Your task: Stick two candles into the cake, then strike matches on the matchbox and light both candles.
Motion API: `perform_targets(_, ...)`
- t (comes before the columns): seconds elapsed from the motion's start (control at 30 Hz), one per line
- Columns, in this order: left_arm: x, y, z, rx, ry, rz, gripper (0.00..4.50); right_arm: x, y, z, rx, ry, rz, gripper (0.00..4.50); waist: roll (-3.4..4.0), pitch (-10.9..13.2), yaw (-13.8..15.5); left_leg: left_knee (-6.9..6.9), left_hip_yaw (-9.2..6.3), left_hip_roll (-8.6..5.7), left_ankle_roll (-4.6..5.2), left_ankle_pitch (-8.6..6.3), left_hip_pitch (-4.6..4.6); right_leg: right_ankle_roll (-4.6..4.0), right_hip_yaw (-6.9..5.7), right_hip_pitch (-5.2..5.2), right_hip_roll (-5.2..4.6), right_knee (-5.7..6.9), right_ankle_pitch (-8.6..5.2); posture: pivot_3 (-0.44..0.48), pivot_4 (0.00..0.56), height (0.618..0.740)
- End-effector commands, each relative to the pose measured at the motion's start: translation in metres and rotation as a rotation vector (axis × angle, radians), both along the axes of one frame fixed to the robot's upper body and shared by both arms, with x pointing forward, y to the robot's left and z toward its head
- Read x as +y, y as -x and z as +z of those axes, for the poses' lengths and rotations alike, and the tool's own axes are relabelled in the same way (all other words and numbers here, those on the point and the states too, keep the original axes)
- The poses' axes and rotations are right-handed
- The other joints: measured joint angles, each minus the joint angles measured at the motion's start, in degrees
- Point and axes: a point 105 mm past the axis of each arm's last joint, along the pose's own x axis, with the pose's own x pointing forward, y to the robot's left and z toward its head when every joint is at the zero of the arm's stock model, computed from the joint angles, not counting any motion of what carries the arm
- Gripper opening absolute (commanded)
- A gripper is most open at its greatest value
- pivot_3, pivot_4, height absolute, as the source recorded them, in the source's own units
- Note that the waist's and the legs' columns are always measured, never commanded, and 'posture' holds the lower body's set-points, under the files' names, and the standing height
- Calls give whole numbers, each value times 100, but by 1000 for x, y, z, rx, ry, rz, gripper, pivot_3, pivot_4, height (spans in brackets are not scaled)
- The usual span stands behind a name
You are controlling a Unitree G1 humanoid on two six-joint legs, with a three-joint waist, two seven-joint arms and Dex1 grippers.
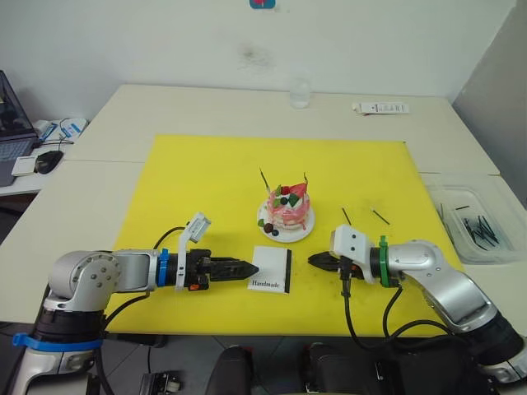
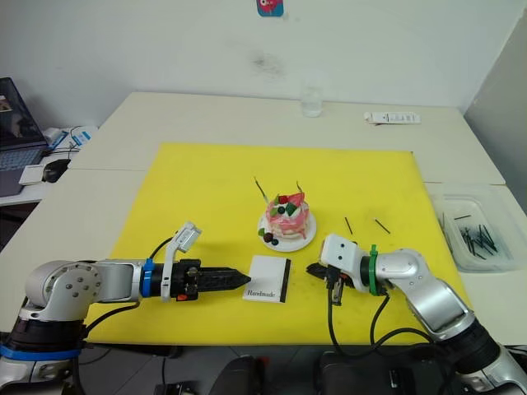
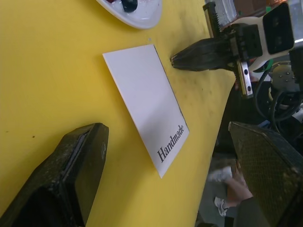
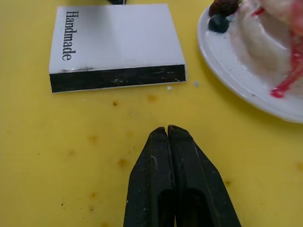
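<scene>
1. The left gripper (image 1: 252, 268), low left of centre, pointed at the box with fingers spread apart.
2. The flat white "Handmade" matchbox (image 1: 271, 269) lay centre-bottom on the yellow mat (image 1: 198, 189).
3. The small round pink cake (image 1: 287, 210) sat just above it.
4. The right gripper (image 1: 314, 260), fingers pressed together and empty, was moving right of the box.

I get even, bright, diffuse light with soft short shadows under my right gripper (image 1: 313, 261) and left gripper (image 1: 254, 267). No glare on the mat beneath them. In the left wrist view my own fingers (image 3: 71, 175) blur.
</scene>
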Motion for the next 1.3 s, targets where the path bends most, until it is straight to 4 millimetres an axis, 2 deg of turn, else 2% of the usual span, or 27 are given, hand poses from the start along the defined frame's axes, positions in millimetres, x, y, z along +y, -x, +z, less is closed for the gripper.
perform_targets(0.03,-2,1,-9,27,-16,5,4500,5,-2,2,-20,8,24,36,-1,-1,0,1,2,0,0,0,0,2,1,0,0,0,1,0,150,740)
perform_targets(0.47,-13,7,-18,60,3,-9,4500,36,4,0,22,-19,145,36,-1,-8,9,1,3,-3,0,0,8,4,2,7,-10,1,3,0,150,740)
perform_targets(0.73,-17,9,-19,58,14,-4,4500,47,6,6,22,-44,197,36,-1,-8,64,1,7,-8,0,0,7,4,4,7,-13,-2,2,0,150,740)
perform_targets(1.1,-20,11,-20,53,29,-4,4500,55,0,10,-11,-69,223,36,-1,-8,77,2,8,-16,0,0,7,4,4,9,-19,-3,2,0,150,740)
perform_targets(1.3,-19,11,-20,48,20,0,4500,45,-9,7,-79,7,208,36,-1,-8,77,2,10,-22,0,0,6,6,5,9,-23,-5,3,0,150,740)
